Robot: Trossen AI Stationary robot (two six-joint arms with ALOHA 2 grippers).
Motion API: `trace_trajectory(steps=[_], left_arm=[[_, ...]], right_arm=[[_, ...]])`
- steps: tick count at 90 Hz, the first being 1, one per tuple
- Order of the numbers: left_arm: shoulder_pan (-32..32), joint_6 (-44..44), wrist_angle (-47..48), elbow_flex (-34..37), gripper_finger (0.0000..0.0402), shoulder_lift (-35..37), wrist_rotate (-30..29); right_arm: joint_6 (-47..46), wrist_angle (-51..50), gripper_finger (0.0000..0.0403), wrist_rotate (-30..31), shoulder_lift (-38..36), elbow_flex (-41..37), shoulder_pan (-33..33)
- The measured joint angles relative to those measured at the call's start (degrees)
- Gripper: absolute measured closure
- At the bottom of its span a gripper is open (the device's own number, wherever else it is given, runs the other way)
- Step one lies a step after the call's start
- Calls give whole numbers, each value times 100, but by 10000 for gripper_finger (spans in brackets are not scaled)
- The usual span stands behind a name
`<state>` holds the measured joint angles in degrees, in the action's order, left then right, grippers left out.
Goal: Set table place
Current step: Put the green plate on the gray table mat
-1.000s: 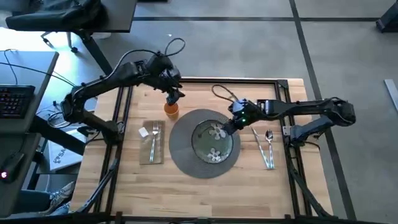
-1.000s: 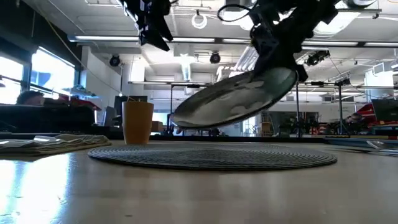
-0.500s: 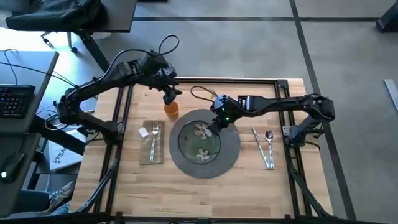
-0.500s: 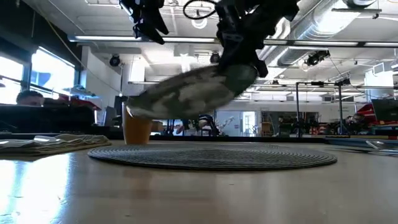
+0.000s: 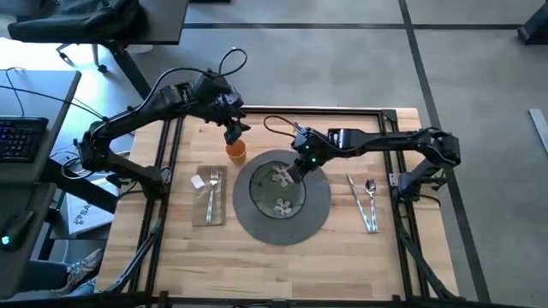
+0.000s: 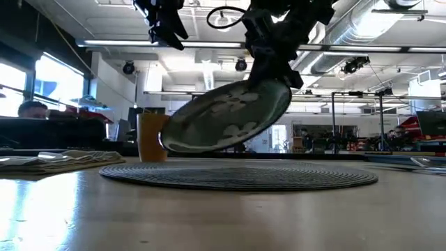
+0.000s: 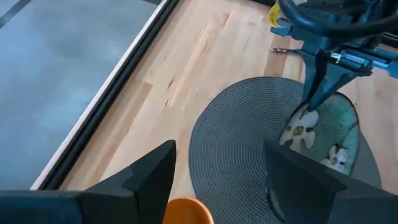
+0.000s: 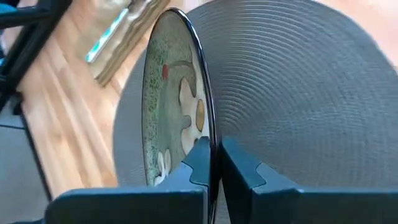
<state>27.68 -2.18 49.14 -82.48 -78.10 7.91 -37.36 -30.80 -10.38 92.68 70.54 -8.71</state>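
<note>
A green plate with white flowers [image 5: 281, 190] hangs tilted over the round dark-grey woven placemat [image 5: 318, 212], with my right gripper [image 5: 295, 168] shut on it. In the low view the plate [image 6: 230, 118] is clear of the placemat [image 6: 237, 174]. The small orange cup [image 5: 235, 151] stands on the table just beyond the placemat's far left rim. My left gripper [image 5: 233, 133] hovers open above the cup [image 7: 189, 210], touching nothing. A beige napkin [image 5: 204, 201] with a fork [image 5: 212, 192] lies left of the placemat. My right gripper pinches the plate's rim [image 8: 211, 152] between its two fingers, at the plate's raised far right edge [image 6: 282, 85]. The fingers slant down from above and from the table's right. The plate is lifted clear and tilted, its low edge [image 6: 167, 143] toward the table's left, above the placemat.
A knife [image 5: 358, 201] and a spoon [image 5: 371, 201] lie side by side on the wood right of the placemat. The black metal frame [image 5: 163, 171] edges the table. Bare wood runs along the near edge [image 5: 282, 269].
My right gripper has carried the plate toward the table's left, from above the placemat's right part to over its middle. The plate stays tilted and clear of the placemat, and its flowered face now shows more in the low view.
</note>
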Motion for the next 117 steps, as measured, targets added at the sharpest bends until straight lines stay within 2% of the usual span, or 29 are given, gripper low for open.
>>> trace_trajectory(steps=[32, 81, 117], left_arm=[[-15, -95, 38, 0, 179, 0, 2], [-15, -104, 53, 0, 179, -3, 2], [-13, -150, 33, 0, 179, -5, 0]], right_arm=[[7, 87, 403, -56, 6, 0, 133], [136, 284, 403, -184, 589, -17, 173], [279, 89, 403, 305, 608, -17, 118]])
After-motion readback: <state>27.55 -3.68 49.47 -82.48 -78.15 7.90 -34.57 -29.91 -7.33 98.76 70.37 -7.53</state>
